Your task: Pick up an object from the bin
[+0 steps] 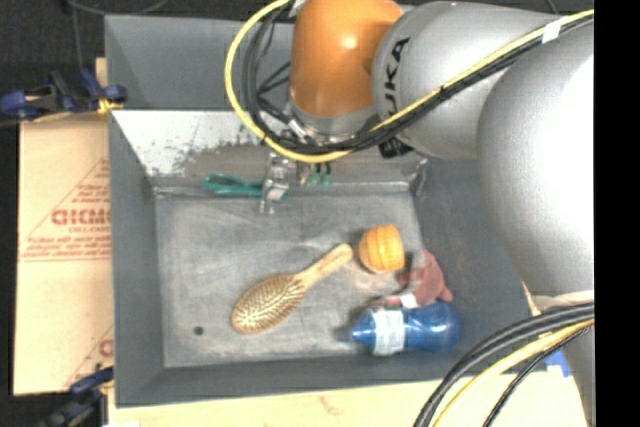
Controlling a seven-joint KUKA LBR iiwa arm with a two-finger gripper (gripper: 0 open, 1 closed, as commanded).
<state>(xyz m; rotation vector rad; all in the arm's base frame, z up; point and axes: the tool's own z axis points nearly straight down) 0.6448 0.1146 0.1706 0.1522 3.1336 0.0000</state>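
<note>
Hanging low at the far wall of the bin [135,255], the gripper [273,193] sits at the right end of a green-handled tool [230,184] lying along that wall. Whether it is open, shut or gripping cannot be told. Well apart, toward the near right: wooden hairbrush [275,300], orange round thing [381,249] at its handle tip, pink lump [432,281], blue bottle [408,330] on its side.

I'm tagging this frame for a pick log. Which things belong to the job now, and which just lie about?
Job in hand: pincer, low at the back wall of the bin; green-handled tool, right beside it.
Lying about: wooden hairbrush, mid-floor; orange round thing, pink thing and blue bottle, toward the front right.
</note>
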